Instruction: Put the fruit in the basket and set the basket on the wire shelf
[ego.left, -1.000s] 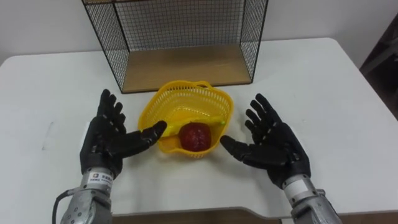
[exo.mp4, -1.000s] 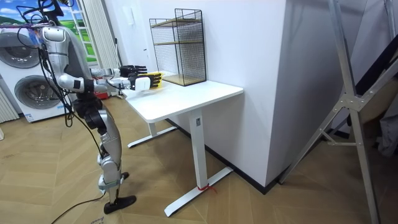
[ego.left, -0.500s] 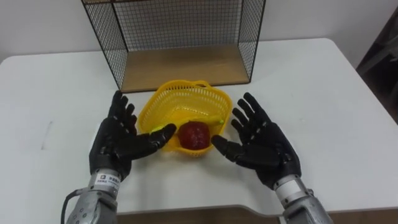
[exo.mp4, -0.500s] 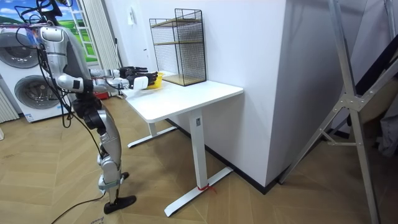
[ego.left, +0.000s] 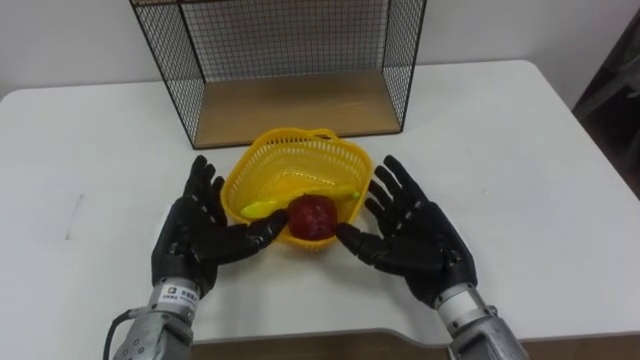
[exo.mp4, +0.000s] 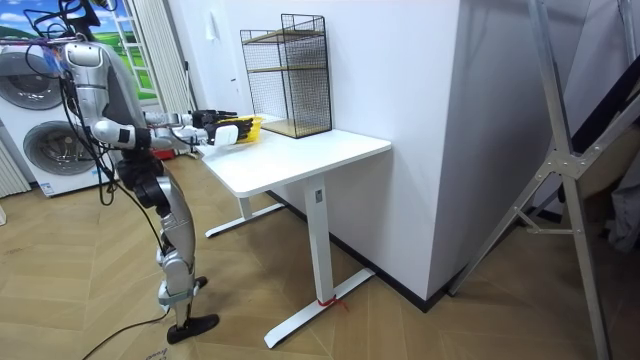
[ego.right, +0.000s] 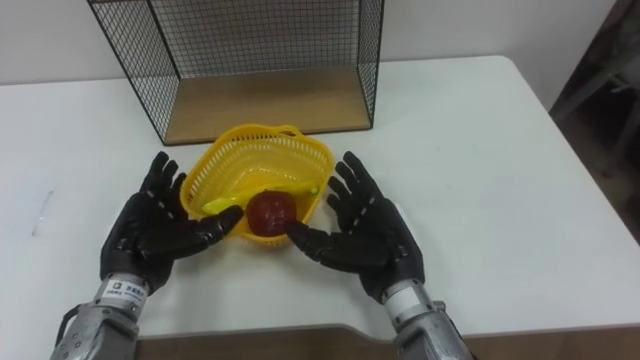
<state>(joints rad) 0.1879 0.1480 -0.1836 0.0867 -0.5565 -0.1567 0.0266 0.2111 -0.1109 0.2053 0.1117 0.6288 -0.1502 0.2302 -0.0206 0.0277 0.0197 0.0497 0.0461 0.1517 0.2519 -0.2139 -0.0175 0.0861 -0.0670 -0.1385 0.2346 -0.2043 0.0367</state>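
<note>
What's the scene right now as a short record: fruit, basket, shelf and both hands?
fruit: red fruit, inside the yellow basket
basket: on the white table, in front of the wire shelf, not yet on it
left hand: open, fingers straight, at the basket's left side
right hand: open, fingers straight, at the basket's right side

A white counter (exo.mp4: 300, 152) stands against a white wall (exo.mp4: 400, 90) on wood-plank floor (exo.mp4: 420, 330), washing machines (exo.mp4: 45, 140) behind, metal stand (exo.mp4: 560, 170) alongside.
</note>
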